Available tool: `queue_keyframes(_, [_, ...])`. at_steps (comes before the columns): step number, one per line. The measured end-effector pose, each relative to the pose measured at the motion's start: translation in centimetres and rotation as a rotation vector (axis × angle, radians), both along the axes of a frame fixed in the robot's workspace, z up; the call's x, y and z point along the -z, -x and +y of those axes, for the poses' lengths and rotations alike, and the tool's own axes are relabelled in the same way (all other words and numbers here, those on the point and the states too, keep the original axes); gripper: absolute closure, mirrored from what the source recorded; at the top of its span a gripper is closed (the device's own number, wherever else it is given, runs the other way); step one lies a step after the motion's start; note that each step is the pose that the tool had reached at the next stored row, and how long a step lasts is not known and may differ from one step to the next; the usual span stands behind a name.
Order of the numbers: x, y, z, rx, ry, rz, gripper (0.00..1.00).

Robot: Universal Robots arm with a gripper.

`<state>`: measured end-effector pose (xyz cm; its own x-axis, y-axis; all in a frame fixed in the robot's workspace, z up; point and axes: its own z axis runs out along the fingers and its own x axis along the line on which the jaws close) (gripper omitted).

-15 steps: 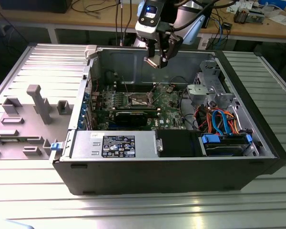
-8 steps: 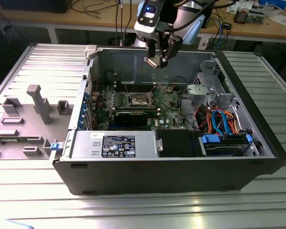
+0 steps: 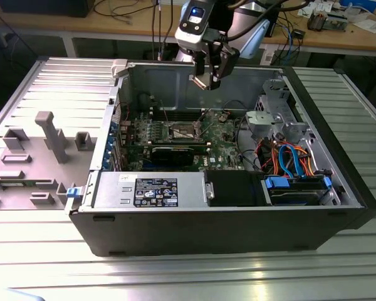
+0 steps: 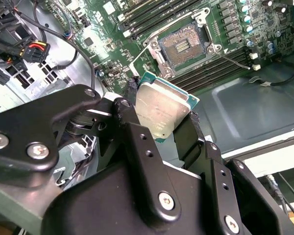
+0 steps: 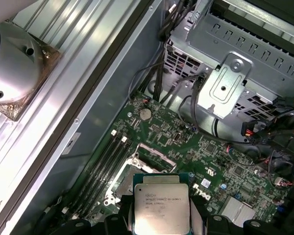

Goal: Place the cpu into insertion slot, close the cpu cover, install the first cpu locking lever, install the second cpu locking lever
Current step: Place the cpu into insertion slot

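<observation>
Above the insertion slot (image 4: 183,44), and well apart from it, my gripper (image 4: 162,105) hangs inside the open computer case (image 3: 163,81). Its two black fingers (image 4: 193,132) are drawn in partway and clamp opposite edges of the cpu (image 5: 161,203), whose silver-grey metal top faces the camera in both wrist views. The slot lies uncovered on the green board (image 3: 222,135), with its dark centre exposed. Long memory slots (image 4: 142,12) run along two sides of it. The cpu touches only my fingers.
</observation>
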<state>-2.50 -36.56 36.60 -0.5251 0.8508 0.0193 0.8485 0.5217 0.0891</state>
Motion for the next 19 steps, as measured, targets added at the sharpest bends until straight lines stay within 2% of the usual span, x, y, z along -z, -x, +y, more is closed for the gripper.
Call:
queue_keyframes(5, [0.01,0.00,0.00,0.021,0.0000,0.0000,0.45])
queue_keyframes(19, [0.01,0.00,0.00,0.040,0.0001,0.0000,0.45])
